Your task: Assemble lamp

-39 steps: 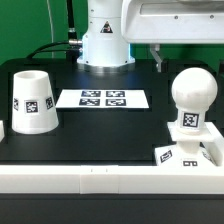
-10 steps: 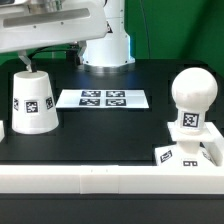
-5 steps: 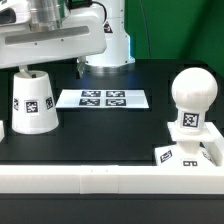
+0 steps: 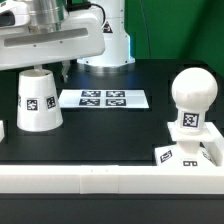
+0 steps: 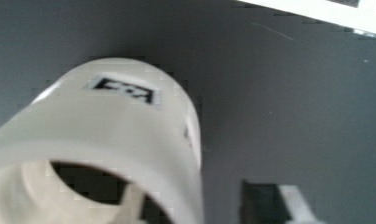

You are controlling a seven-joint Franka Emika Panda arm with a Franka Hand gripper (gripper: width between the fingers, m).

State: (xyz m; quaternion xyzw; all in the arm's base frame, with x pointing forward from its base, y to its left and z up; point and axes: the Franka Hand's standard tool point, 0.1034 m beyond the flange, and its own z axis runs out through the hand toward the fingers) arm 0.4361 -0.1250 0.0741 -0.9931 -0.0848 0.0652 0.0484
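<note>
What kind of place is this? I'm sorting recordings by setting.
Probably a robotics lab bench: a black table with a fixed marker board, and a tagged lamp shade and bulb.

The worktop [image 4: 110, 125] is a matte black surface with a raised white rim along its near edge. The shade [image 4: 39, 100] stands on it, wide end down, about midway between front and back on the exterior view's left. The marker board [image 4: 103, 99] lies flat beside it toward the middle of the far edge. At the near corner on the exterior view's right sits the base [image 4: 186, 156], with the bulb [image 4: 192, 103] upright on it.
</note>
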